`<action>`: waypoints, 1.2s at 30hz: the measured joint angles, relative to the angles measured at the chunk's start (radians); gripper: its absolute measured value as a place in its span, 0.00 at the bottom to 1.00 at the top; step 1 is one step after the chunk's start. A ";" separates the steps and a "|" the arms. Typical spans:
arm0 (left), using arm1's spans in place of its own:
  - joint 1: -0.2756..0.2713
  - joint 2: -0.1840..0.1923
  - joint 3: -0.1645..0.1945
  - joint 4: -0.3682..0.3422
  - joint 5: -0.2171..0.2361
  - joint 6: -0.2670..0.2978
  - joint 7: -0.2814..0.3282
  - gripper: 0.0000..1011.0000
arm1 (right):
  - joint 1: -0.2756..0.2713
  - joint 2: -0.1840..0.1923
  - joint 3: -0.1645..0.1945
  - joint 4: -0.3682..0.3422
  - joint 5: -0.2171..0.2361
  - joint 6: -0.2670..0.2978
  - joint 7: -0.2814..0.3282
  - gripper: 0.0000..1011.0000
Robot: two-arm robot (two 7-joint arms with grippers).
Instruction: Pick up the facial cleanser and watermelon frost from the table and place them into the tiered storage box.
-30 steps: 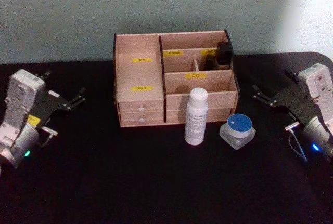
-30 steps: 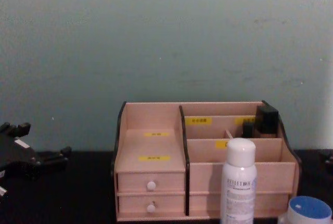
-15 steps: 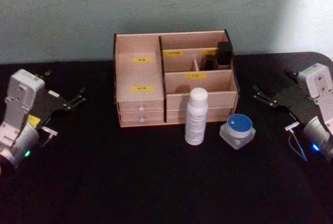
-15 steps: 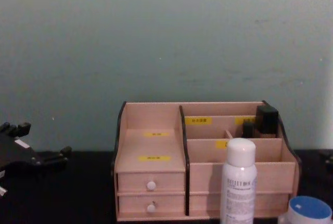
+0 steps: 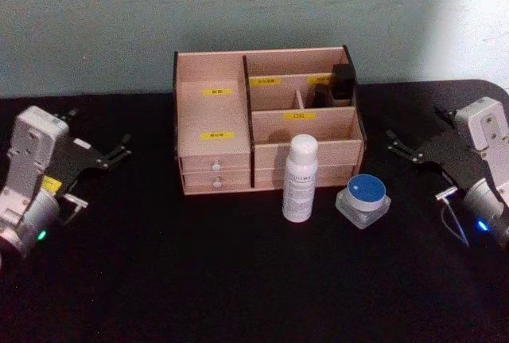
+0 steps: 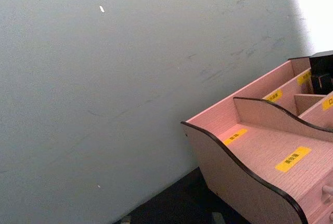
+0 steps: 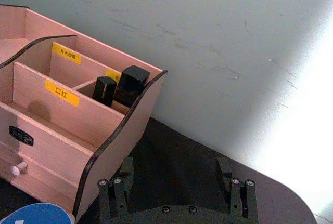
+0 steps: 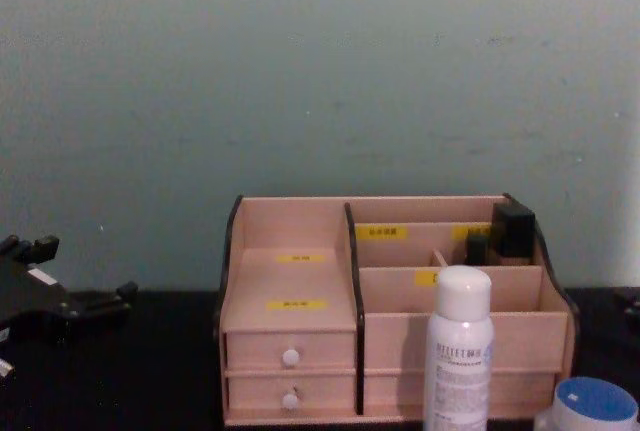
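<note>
A black desk (image 5: 238, 279) holds a pink wooden box (image 5: 208, 124) with stepped compartments, set against the far wall. Two dark bottles (image 5: 342, 82) stand in its far right compartment.

The white cleanser (image 5: 300, 180) stands upright just in front of the box's right half. The blue-lidded jar (image 5: 363, 197) sits just right of the cleanser, apart from it. Both are out on the desk, not in the box.

The left end effector (image 5: 95, 130) hovers far left. The right end effector (image 5: 413, 124) hovers far right. Each has its fingers spread wide and grips nothing.

We judge that the arms wait wide apart so both items are free to reach. The right arm, nearer the jar, seems best placed to take it.
</note>
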 joint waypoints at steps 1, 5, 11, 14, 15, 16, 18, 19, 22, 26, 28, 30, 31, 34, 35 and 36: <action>0.000 0.000 0.000 0.000 0.000 0.000 0.000 0.99 | 0.000 -0.001 0.002 0.000 -0.001 0.000 0.001 0.99; 0.000 0.000 0.000 0.000 0.000 0.000 0.000 0.99 | -0.003 -0.006 0.013 0.001 -0.003 -0.001 0.012 0.99; 0.000 0.000 0.000 0.000 0.000 0.000 0.000 0.99 | -0.021 0.001 0.033 -0.014 0.015 -0.008 0.055 0.99; 0.000 0.000 0.000 0.000 0.000 0.000 0.000 0.99 | -0.042 0.011 0.046 -0.036 0.034 -0.012 0.084 0.99; 0.000 0.000 0.000 0.000 0.000 0.000 0.000 0.99 | -0.056 0.018 0.054 -0.050 0.045 -0.016 0.099 0.99; 0.000 0.000 0.000 0.000 0.000 0.000 0.000 0.99 | -0.062 0.021 0.058 -0.057 0.050 -0.017 0.105 0.99; 0.000 0.000 0.000 0.000 0.000 0.000 0.000 0.99 | -0.087 0.032 0.069 -0.084 0.070 -0.024 0.128 0.99; 0.000 0.000 0.000 0.000 0.000 0.000 0.000 0.99 | -0.095 0.036 0.073 -0.093 0.076 -0.027 0.137 0.99; 0.000 0.000 0.000 0.000 0.000 0.000 0.000 0.99 | -0.127 0.052 0.083 -0.125 0.099 -0.043 0.177 0.99; 0.000 0.000 0.000 0.000 0.000 0.000 0.000 0.99 | -0.157 0.066 0.088 -0.160 0.117 -0.067 0.227 0.99; 0.000 0.000 0.000 0.000 0.000 0.000 0.000 0.99 | -0.169 0.070 0.087 -0.176 0.119 -0.082 0.254 0.99; 0.000 0.000 0.000 0.000 0.000 0.000 0.000 0.99 | -0.173 0.071 0.083 -0.183 0.118 -0.090 0.271 0.99; 0.000 0.000 0.000 0.000 0.000 0.000 0.000 0.99 | -0.175 0.070 0.078 -0.188 0.118 -0.097 0.287 0.99; 0.000 0.000 0.000 0.000 0.000 0.000 0.000 0.99 | -0.175 0.064 0.070 -0.195 0.117 -0.106 0.319 0.99; 0.000 0.000 0.000 0.000 0.000 0.000 0.000 0.99 | -0.174 0.062 0.068 -0.195 0.117 -0.108 0.327 0.99; 0.000 0.000 0.000 0.000 0.000 0.000 0.000 0.99 | -0.172 0.060 0.065 -0.196 0.117 -0.110 0.335 0.99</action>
